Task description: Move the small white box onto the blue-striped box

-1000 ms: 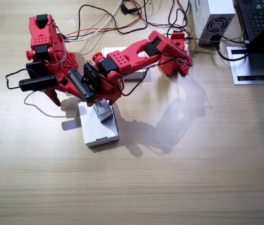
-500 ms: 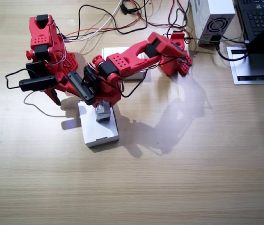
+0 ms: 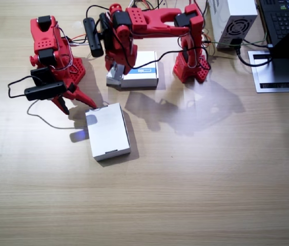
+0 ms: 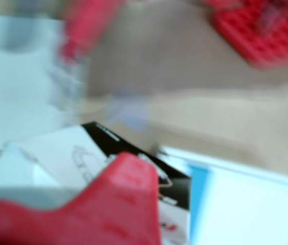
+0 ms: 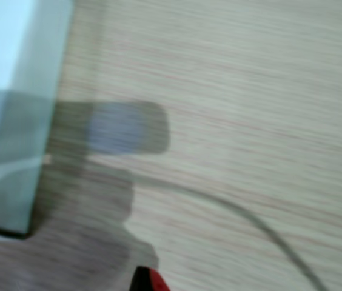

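My left gripper (image 3: pixel 116 68) is shut on the small white box (image 3: pixel 114 77), a tiny carton with a black printed end (image 4: pixel 177 186). It holds the carton over the left end of the blue-striped box (image 3: pixel 142 76); whether the two touch I cannot tell. In a blurred wrist view, a red finger (image 4: pixel 121 204) presses on the carton's white face (image 4: pixel 52 158), and the blue-striped box (image 4: pixel 246 204) lies just beyond. My right gripper (image 3: pixel 77 104) stands open and empty beside the far left corner of the plain white box (image 3: pixel 107 131).
Cables (image 3: pixel 134 23) run across the back of the table. A grey power unit (image 3: pixel 232 19) and a laptop (image 3: pixel 287 25) stand at the back right. In another wrist view, the plain white box's edge (image 5: pixel 13 109) and a thin cable (image 5: pixel 262 224) show on the wood.
My left arm has lifted the small white box off the plain white box and swung it back over the blue-striped box's left end. The right arm has moved slightly.
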`<state>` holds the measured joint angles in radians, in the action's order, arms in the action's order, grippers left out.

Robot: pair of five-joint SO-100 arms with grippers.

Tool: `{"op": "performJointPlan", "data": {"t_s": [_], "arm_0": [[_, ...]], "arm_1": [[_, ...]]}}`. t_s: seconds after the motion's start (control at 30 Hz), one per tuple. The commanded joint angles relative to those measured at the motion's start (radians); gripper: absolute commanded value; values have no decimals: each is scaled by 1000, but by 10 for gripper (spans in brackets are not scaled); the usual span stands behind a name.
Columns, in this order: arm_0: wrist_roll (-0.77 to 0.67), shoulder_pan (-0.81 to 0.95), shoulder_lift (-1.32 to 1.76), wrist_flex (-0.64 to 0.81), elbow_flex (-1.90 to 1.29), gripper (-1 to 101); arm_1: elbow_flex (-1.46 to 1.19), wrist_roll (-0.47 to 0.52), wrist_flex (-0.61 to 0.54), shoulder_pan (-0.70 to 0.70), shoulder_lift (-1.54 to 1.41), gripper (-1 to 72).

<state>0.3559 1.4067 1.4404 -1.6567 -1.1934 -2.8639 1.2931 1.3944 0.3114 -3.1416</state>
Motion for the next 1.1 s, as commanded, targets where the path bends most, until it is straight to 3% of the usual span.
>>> {"op": "performJointPlan", "data": {"t_s": [0.0, 0.4, 0.57, 0.63, 0.93, 1.0, 1.03, 1.07], "arm_0": [[-28, 71, 100, -18, -63, 233], [-40, 350, 124, -5, -225, 235], [-52, 405, 190, -17, -264, 320], [-28, 394, 201, -17, -296, 308], [34, 173, 495, -20, -236, 279], [71, 25, 581, -20, -241, 255], [118, -130, 609, -20, -253, 107], [153, -331, 606, -20, -258, -2]], "arm_1": [[11, -11, 15, 34, -26, 531], [11, -14, -9, 35, -21, 531], [11, 5, -9, 25, -12, 516], [11, 5, -11, 29, -12, 514], [11, -18, -17, 51, -12, 514], [11, -23, -17, 54, -12, 514], [11, -25, -14, 54, -12, 506], [11, -29, -14, 55, -12, 415]]}}
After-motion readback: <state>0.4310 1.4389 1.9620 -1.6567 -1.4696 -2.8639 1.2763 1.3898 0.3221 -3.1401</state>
